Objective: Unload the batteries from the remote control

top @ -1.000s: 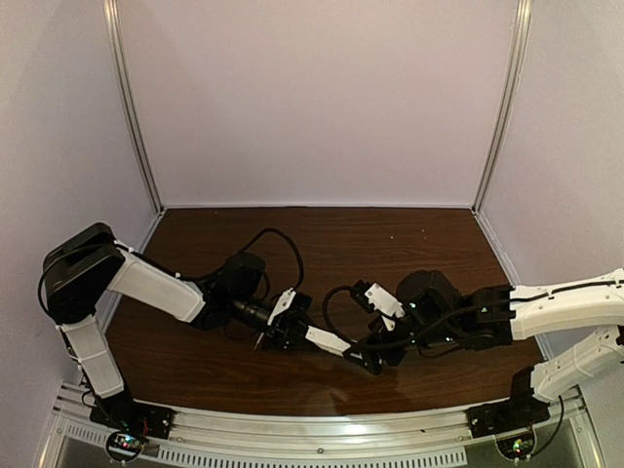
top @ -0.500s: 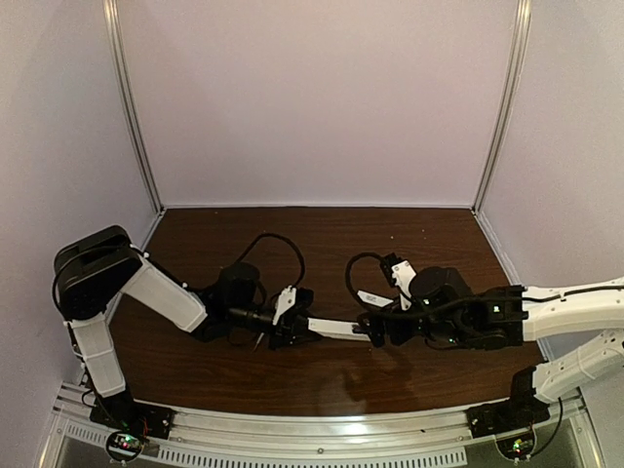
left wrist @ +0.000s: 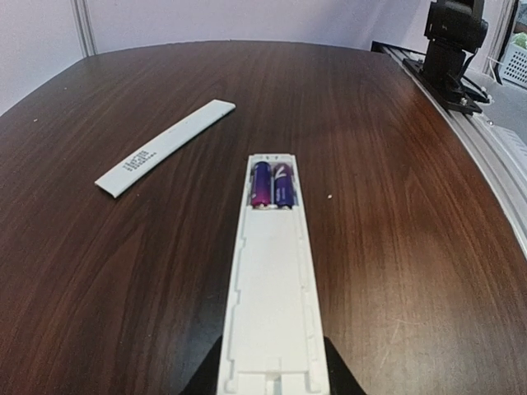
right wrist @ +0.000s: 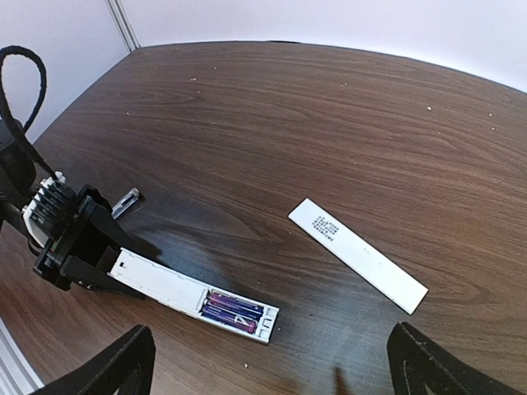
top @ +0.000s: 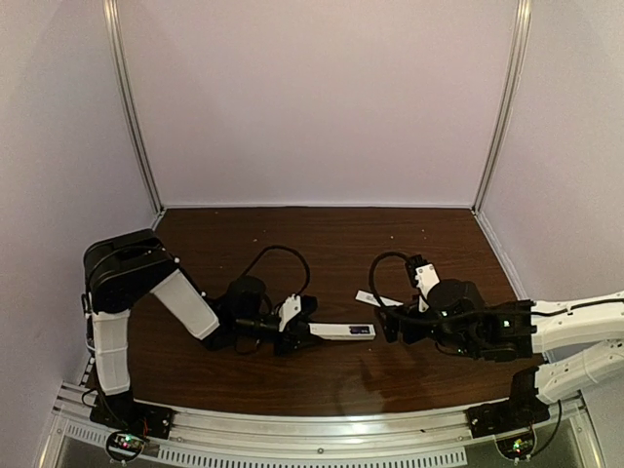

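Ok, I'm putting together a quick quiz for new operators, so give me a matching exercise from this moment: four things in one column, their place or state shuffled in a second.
Column one
1. batteries
2. back cover
3. remote control
4. right end effector

Column two
A. open, holding nothing
B. gripped at one end by the left end effector
C. side by side in the open compartment
D. flat on the table, apart from the remote control

Pairs: 1-C, 2-D, 3-B, 4-A
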Available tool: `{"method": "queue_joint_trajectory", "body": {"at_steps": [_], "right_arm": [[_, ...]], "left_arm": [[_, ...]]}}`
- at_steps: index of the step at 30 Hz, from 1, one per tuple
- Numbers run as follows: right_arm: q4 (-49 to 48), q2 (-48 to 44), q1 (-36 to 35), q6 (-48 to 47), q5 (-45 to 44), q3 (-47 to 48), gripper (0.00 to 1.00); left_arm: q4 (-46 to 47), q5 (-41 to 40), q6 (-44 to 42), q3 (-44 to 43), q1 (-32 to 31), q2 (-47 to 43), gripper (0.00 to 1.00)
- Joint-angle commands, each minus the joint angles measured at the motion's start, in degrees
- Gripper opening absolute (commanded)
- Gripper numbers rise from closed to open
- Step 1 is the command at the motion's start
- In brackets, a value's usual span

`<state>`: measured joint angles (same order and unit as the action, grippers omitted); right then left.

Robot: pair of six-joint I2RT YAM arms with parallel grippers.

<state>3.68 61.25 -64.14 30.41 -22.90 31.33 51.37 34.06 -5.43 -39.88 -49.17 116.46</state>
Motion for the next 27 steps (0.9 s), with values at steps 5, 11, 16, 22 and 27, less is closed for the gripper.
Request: {"method": "queue_joint_trajectory", "body": {"at_steps": [5, 11, 16, 22, 27], "right_arm": [[-3.51, -0.92, 1.1, -1.58, -4.55, -2.3, 1.0], [-5.0, -0.37, 1.77, -2.28, -4.55, -1.93, 1.0], [-5.09, 0.57, 2.08, -2.23, -4.2, -1.56, 1.0], [-4.92, 0.98, 2.16, -2.01, -3.71, -1.39, 1.0], [-4.66, 0.15, 2.15, -1.17, -3.4, -2.14, 1.0]], "left_arm": [[4.5, -1.97, -1.05, -2.11, -0.03, 4.38, 0.0], [4.14, -2.06, -3.03, -2.41, -0.3, 5.06, 0.01], [3.85, -3.24, -5.18, -1.72, -0.27, 5.0, 0.14], [2.74, -4.42, -6.92, -1.52, -0.31, 5.06, 0.22], [2.5, -5.56, -7.98, -1.26, -0.32, 5.34, 0.28]]}}
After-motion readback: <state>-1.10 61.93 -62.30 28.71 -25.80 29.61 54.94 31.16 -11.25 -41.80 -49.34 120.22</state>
